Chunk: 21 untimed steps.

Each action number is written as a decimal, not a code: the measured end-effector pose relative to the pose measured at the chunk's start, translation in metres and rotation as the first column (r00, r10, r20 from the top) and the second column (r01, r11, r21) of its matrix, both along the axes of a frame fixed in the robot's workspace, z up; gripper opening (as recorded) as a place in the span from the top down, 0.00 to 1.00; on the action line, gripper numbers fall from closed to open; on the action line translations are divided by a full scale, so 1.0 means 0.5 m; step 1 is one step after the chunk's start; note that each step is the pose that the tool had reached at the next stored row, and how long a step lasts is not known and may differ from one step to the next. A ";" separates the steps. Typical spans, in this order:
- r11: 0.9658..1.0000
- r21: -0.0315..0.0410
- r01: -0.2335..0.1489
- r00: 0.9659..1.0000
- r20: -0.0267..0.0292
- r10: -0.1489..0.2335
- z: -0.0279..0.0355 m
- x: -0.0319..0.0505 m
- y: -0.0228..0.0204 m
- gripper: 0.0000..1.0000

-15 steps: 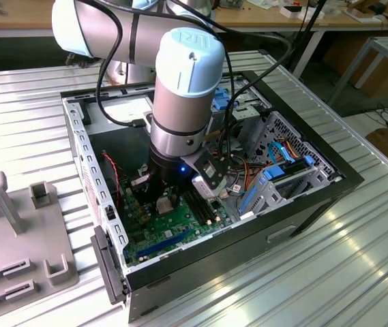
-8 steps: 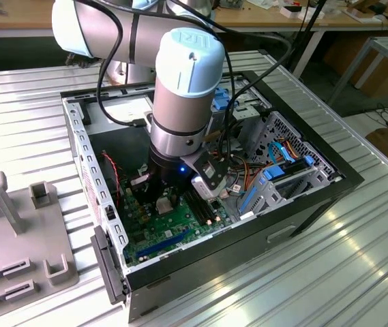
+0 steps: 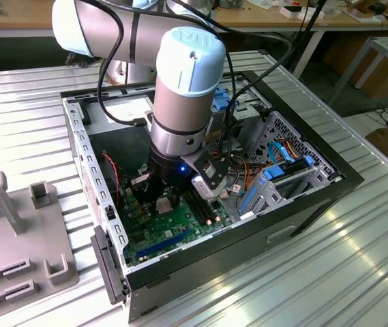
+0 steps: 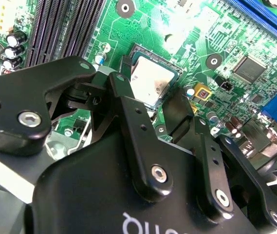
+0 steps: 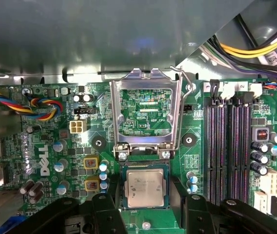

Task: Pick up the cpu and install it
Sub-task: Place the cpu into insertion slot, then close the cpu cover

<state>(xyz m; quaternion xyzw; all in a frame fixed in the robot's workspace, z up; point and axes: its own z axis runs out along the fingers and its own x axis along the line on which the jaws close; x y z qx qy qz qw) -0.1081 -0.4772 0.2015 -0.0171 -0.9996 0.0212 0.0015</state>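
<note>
Silver ribbed tabletop point(image 3: 330, 272) under case point(image 3: 316, 199); cpu point(image 5: 145, 187) in socket point(image 5: 145, 167), tool point(image 5: 147, 196) released above.

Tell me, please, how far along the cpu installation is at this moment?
Done: the cpu looks seated flat in its socket on the green board. In hand: nothing is gripped; the gripper hovers low over the chip, open, with a finger on either side. Left: the metal socket frame stands raised, not yet closed over the cpu.
</note>
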 end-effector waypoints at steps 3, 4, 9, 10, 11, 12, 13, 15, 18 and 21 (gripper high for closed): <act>1.000 0.000 0.000 1.000 -0.002 0.000 0.008 0.000 0.0000 0.47; 1.000 0.000 0.000 1.000 -0.003 0.000 0.011 0.000 -0.0001 0.47; 1.000 0.000 0.000 1.000 -0.007 0.000 0.027 0.000 0.0000 0.47; 1.000 0.000 0.000 1.000 -0.009 0.000 0.030 0.000 -0.0001 0.47; 1.000 0.000 0.000 1.000 -0.009 0.000 0.033 0.000 -0.0001 0.47; 1.000 0.000 0.000 1.000 -0.025 0.000 0.057 0.001 0.0000 0.89; 1.000 0.000 0.000 1.000 -0.026 0.000 0.057 0.001 0.0000 0.89; 1.000 0.000 0.000 1.000 -0.026 0.000 0.057 0.001 -0.0001 0.89; 1.000 0.000 0.000 1.000 -0.026 0.000 0.057 0.001 -0.0001 0.89; 1.000 0.000 0.000 1.000 -0.026 0.000 0.057 0.001 -0.0001 0.89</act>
